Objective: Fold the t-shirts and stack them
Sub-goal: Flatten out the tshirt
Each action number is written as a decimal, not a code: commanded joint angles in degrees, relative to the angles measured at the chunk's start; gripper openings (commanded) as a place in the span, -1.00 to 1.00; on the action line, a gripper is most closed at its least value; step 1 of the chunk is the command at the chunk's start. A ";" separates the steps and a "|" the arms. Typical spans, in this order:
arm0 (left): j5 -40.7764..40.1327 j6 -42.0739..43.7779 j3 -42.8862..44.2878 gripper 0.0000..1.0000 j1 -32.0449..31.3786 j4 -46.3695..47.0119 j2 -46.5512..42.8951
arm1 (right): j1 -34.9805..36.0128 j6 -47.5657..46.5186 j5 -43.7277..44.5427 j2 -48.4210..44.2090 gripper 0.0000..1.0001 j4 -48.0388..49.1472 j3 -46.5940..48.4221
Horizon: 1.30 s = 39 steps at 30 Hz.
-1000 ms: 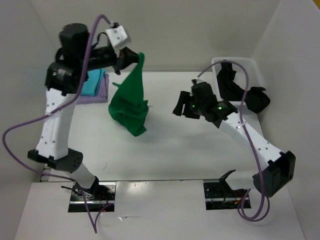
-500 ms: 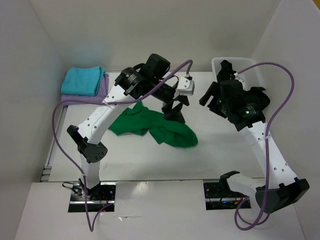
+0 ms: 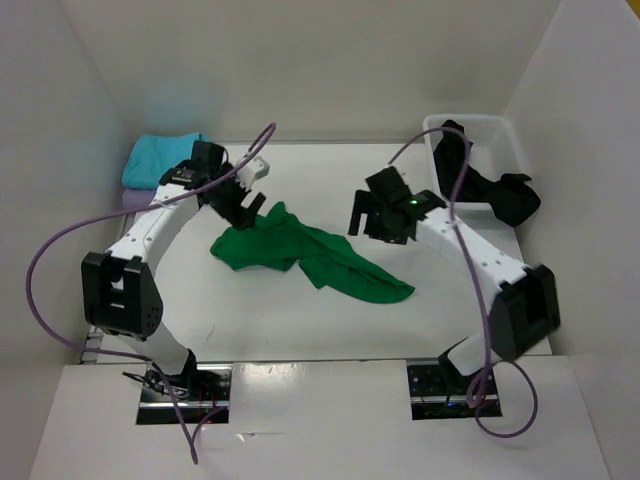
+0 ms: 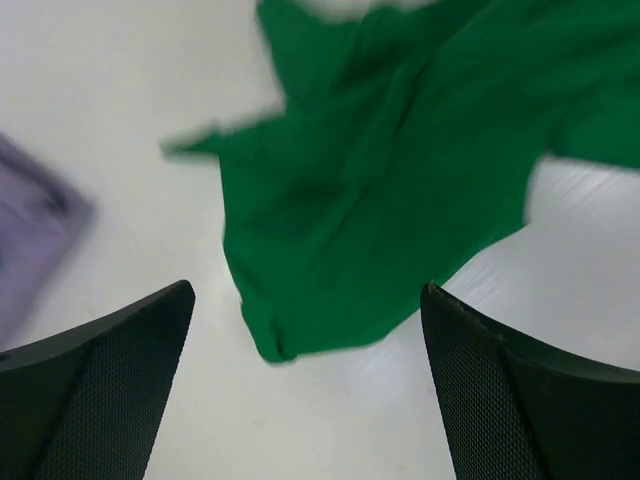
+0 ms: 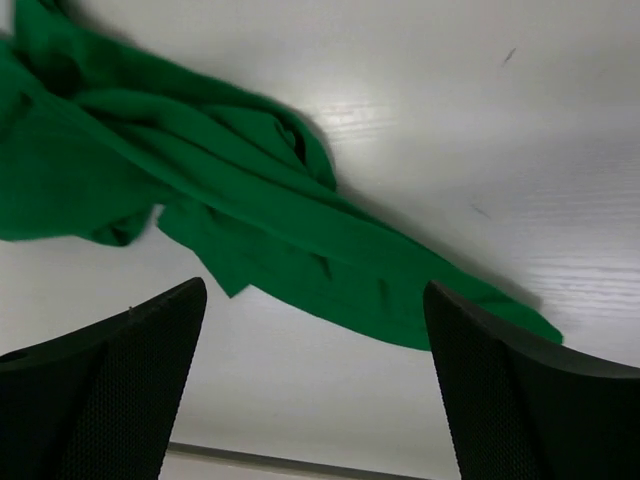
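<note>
Turquoise t-shirt [image 3: 162,158] sits folded at the far left corner of the table [image 3: 300,325], stacked on the lavender t-shirt [image 3: 134,199]. Only a strip of the lavender shows under it in the top view. In the left wrist view the lavender cloth [image 4: 30,250] is blurred at the left edge.

Left gripper [image 3: 245,208] is low over the table, just right of that stack, at the upper left edge of the green t-shirt [image 3: 300,250]. Left wrist view: left gripper [image 4: 306,290] has its fingers wide apart with nothing between them. The green t-shirt [image 4: 400,170] lies flat on the table below and does not touch either pad.

Green t-shirt is loose and crumpled in the middle of the table. It runs from a bunched part on the left to a long tail pointing near right, not folded.

Right gripper [image 3: 368,222] hangs above the right part of the green t-shirt, apart from it. Right wrist view: right gripper [image 5: 315,290] has its fingers spread wide and grips nothing. The green t-shirt [image 5: 150,170] lies rumpled on the white tabletop beyond the tips.

White plastic bin [image 3: 510,135] stands at the far right corner. The black t-shirt [image 3: 490,190] lies bunched inside it, and part spills over the near right rim.
</note>
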 commanded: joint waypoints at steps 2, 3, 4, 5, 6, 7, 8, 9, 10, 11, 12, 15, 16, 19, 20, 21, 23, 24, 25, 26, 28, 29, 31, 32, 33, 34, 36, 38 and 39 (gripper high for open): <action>-11.47 -3.75 -11.89 1.00 6.08 9.72 1.88 | 2.09 -3.88 0.42 10.13 0.96 4.76 1.62; -11.47 -3.76 -13.55 1.00 7.14 10.34 3.02 | 2.09 -5.54 -0.55 11.63 0.99 5.82 1.62; -11.47 -4.63 -14.18 1.00 8.11 11.73 3.64 | 2.09 -6.17 -1.17 14.60 0.99 6.61 2.32; -12.00 -5.42 -14.19 1.00 9.42 12.36 4.95 | 2.09 -6.17 -1.70 15.94 0.99 6.62 2.93; -12.70 -5.43 -14.71 1.00 9.96 13.06 5.83 | 2.09 -6.78 -1.70 18.21 0.99 6.62 2.94; -13.40 -5.43 -14.71 1.00 9.97 13.07 6.54 | 2.09 -6.79 -1.70 18.93 0.99 6.62 2.94; -13.41 -5.43 -14.71 1.00 10.57 13.07 8.11 | 2.62 -7.31 -1.70 19.46 0.99 6.62 2.94; -13.41 -5.43 -14.71 1.00 11.19 13.07 8.82 | 2.62 -7.31 -1.70 19.99 0.99 7.40 2.42; -13.41 -5.43 -15.32 1.00 11.20 13.07 10.22 | 2.62 -7.31 -1.70 20.00 0.99 7.41 1.37; -12.80 -5.43 -15.33 1.00 11.20 13.59 10.93 | 2.62 -7.31 -1.70 20.52 0.99 8.02 0.84; -11.83 -4.65 -15.85 1.00 11.20 13.59 11.63 | 2.62 -7.31 -1.70 21.04 0.99 8.02 0.83; -2.91 -0.78 -13.23 0.19 11.80 7.46 15.85 | 2.62 -7.31 -1.17 22.90 0.87 8.02 0.13; -0.68 -0.77 -12.18 -0.13 11.81 6.05 18.21 | 2.62 -7.31 -1.78 23.68 0.61 8.02 -0.40; 6.53 -1.29 -8.58 -0.99 15.14 1.82 19.64 | 2.62 -7.31 -1.79 23.69 -0.04 8.55 -0.40; 7.68 -1.30 -7.87 -0.99 15.85 0.25 18.77 | 2.62 -7.31 -1.79 23.16 -0.51 8.55 -0.40; 9.51 0.09 -7.16 -0.99 16.55 -0.55 16.58 | 2.62 -7.31 -1.79 23.16 -0.71 8.55 0.30; 10.14 1.86 -4.53 -0.99 17.35 -3.61 13.76 | 2.62 -7.84 -1.79 22.02 -1.00 7.42 1.17; 10.15 2.47 -3.39 -0.99 17.35 -4.50 12.10 | 2.62 -7.84 -1.01 22.02 -1.00 6.89 2.57; 11.02 3.09 -2.16 -0.99 17.87 -5.47 8.51 | 2.62 -7.84 -0.48 21.41 -1.00 6.88 3.37; 11.81 3.62 -0.58 -0.99 18.57 -7.39 6.65 | 2.62 -8.36 0.40 20.44 -1.00 6.10 4.34; 14.70 3.62 6.62 -0.99 20.15 -9.42 1.31 | 2.62 -8.37 1.81 19.12 -1.00 5.47 7.93; 15.59 3.62 9.86 -0.99 20.68 -10.22 -0.38 | 2.62 -8.89 2.34 18.42 -1.00 4.78 9.69; 17.17 3.62 18.72 -0.99 21.30 -9.35 -5.73 | 2.62 -9.42 3.57 16.49 -1.00 3.98 16.10; 17.18 4.14 21.64 -0.99 21.30 -9.35 -7.24 | 2.62 -10.03 4.44 15.96 -1.00 3.37 20.91; 17.96 4.15 25.59 -0.99 21.30 -9.35 -7.95 | 2.62 -10.04 4.45 15.08 -1.00 3.36 23.48; 19.28 4.15 35.46 -0.99 21.30 -12.48 -7.09 | 2.10 -10.04 4.45 15.07 -1.00 3.36 25.94; 21.39 3.54 44.13 -0.99 21.83 -14.00 -5.59 | 1.57 -11.35 3.58 14.55 -1.00 3.97 32.36; 25.59 1.70 55.35 -0.99 21.83 -14.53 -4.19 | 0.43 -11.88 0.86 16.29 -0.96 3.98 37.80; 27.10 0.21 59.25 -0.99 21.83 -14.53 -3.40 | -0.18 -11.88 0.15 19.18 -0.39 1.54 39.48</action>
